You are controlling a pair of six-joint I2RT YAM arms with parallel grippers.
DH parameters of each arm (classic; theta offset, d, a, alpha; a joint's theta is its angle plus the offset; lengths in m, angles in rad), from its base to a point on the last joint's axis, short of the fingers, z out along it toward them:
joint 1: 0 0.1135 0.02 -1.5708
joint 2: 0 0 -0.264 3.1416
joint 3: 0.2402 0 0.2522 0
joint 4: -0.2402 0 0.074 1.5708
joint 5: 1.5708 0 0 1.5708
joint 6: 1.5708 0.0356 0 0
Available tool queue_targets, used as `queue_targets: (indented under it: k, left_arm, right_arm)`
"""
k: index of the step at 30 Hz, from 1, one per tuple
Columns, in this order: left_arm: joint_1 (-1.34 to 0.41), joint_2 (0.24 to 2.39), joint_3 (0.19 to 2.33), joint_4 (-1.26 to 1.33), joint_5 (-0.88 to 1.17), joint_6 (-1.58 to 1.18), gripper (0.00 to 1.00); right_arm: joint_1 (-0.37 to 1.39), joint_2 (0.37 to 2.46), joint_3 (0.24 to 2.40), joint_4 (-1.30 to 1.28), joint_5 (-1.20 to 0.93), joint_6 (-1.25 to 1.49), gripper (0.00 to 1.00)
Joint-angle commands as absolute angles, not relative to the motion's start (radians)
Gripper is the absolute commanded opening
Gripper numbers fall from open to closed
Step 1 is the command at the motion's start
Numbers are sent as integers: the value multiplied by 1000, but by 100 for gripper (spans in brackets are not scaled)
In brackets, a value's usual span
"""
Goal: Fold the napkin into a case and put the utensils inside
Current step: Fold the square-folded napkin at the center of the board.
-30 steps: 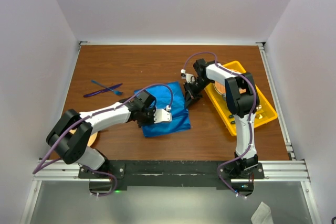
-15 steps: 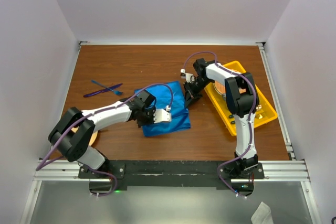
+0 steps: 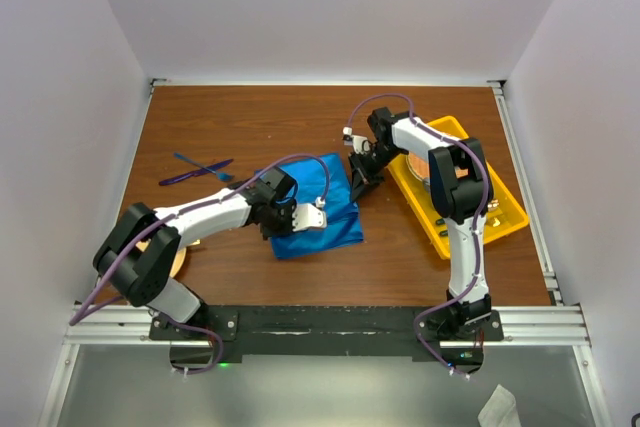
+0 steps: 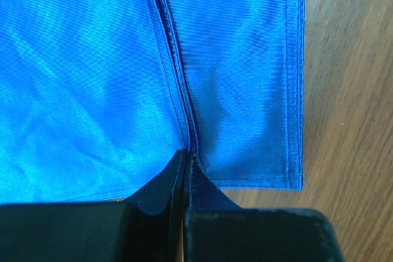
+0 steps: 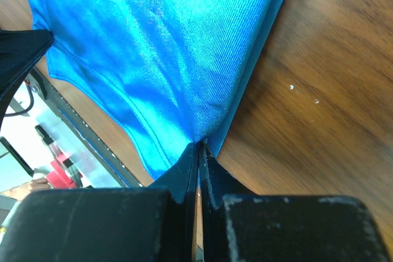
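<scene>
While left tool (image 4: 184,165) pinches it, napkin (image 4: 92,65) lies ahead.

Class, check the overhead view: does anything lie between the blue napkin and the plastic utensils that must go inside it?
Nothing visible does. Only bare table separates the napkin from the utensils to its left, though the left arm lies across the napkin's near-left edge.

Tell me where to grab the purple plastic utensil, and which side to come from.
Take the purple utensil by its left end, clear of where it and the blue utensil cross. It lies thin and flat on the table, so probably come straight down, jaws across its width. The left gripper is nearer, though shut on the napkin.
</scene>
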State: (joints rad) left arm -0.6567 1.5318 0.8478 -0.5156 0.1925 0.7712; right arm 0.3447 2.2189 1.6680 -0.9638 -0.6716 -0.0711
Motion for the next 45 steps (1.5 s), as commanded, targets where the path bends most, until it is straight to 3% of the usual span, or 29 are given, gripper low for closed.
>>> queue_targets:
  k: [1, 28, 45]
  left_arm:
    - [-647, 1500, 891, -541, 224, 793, 0]
    - [-646, 1393, 950, -715, 365, 793, 0]
    - [-655, 1400, 865, -713, 420, 759, 0]
  right_arm:
    - [342, 2192, 1701, -991, -690, -83, 0]
    - [342, 2075, 1597, -1077, -745, -133, 0]
    - [356, 2091, 1499, -1013, -721, -120, 0]
